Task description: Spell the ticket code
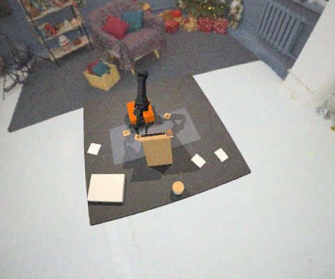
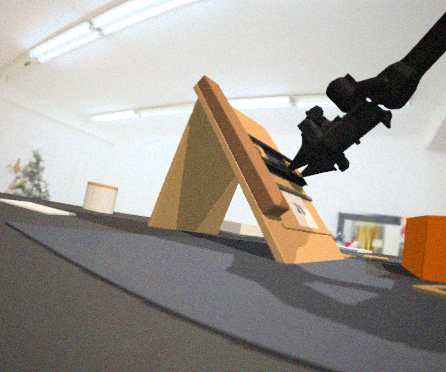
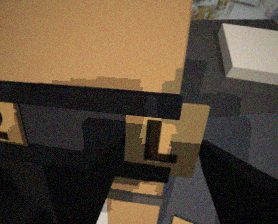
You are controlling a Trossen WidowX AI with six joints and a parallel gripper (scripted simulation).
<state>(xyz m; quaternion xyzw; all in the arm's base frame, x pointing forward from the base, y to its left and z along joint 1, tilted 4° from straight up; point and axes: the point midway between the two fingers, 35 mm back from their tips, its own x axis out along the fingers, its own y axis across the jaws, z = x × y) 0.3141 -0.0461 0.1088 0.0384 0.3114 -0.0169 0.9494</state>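
Note:
The L tile (image 3: 162, 142) is between the fingers of my gripper (image 1: 142, 133) (image 2: 299, 172) (image 3: 162, 141), which is shut on it. The tile's left part sits between the dark lips of the rail (image 1: 154, 134) (image 3: 90, 95) at its open end; its right part sticks out past the lips. Another tile (image 3: 11, 125) is further left in the rail, with a gap between them; its letter is cut off by the frame. The leaning board (image 1: 158, 151) (image 2: 325, 246) carries the rail and the ticket (image 2: 302, 211), whose code I cannot read. Two loose tiles (image 1: 126, 133) (image 1: 167, 115) lie on the mat.
A brown block (image 1: 169, 133) (image 2: 242, 149) closes the rail's far end. An orange block (image 1: 149, 116) (image 2: 440, 249) is by the arm's base. A white slab (image 1: 107, 187) (image 3: 252, 52), a lidded cup (image 1: 178, 187) (image 2: 100, 199) and white cards (image 1: 94, 148) (image 1: 198, 160) (image 1: 221, 154) lie around the board.

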